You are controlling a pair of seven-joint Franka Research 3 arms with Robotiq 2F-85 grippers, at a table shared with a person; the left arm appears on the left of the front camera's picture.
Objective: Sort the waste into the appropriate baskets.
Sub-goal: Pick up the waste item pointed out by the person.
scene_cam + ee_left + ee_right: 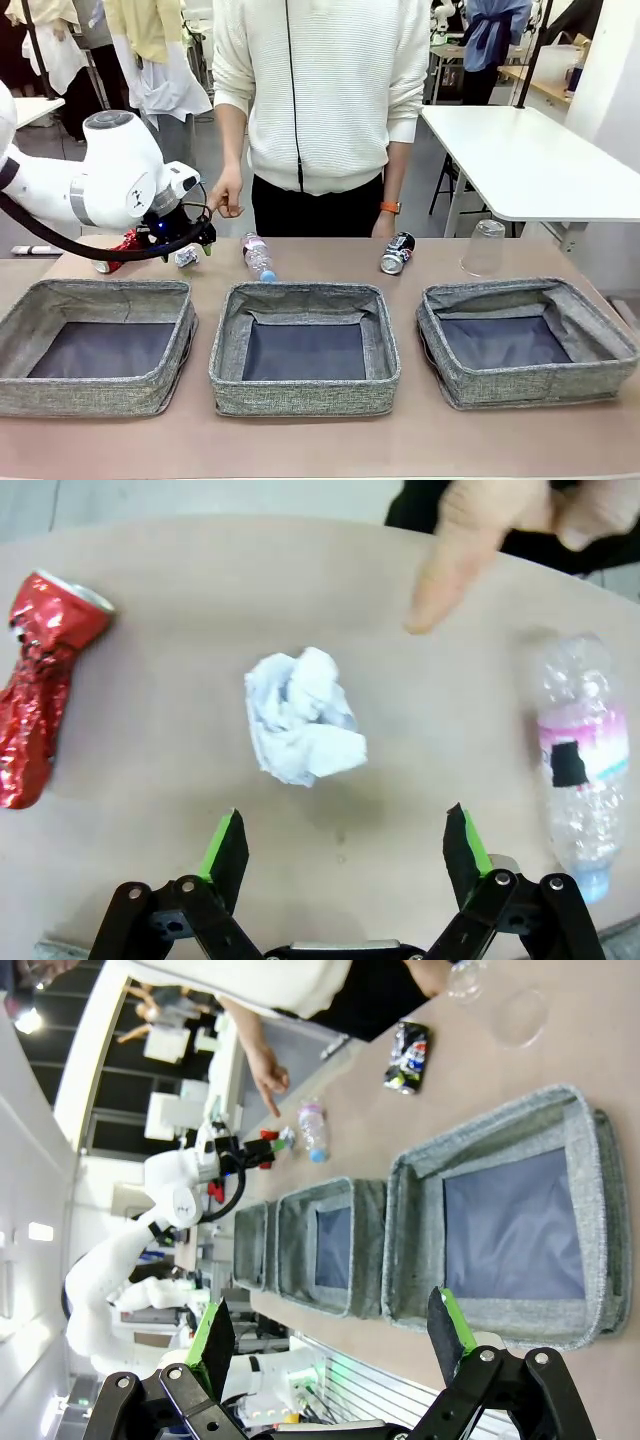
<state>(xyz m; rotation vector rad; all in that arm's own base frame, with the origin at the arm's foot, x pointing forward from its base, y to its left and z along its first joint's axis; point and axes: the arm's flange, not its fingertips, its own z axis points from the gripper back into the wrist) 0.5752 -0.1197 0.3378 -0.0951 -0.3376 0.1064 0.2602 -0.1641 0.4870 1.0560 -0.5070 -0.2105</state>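
Approach step: left pincer (345,820) spread, empty, above the tabletop (200,600). Crumpled white paper ball (303,717) lies just ahead of it, centred between its fingers, untouched. Crushed red can (40,685) lies off one side and clear plastic bottle (580,770) off the other. Person's hand (480,530) points beyond the ball. Next: probably lower, straddle ball, close. Right pincer (330,1325) spread, well away.

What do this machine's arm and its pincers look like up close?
The left arm is smooth, white and rounded, with a thick black cable running beneath it. The left pincer and right pincer are alike: black linked bars joined by bolts, each ending in two fingers faced with bright green pads.
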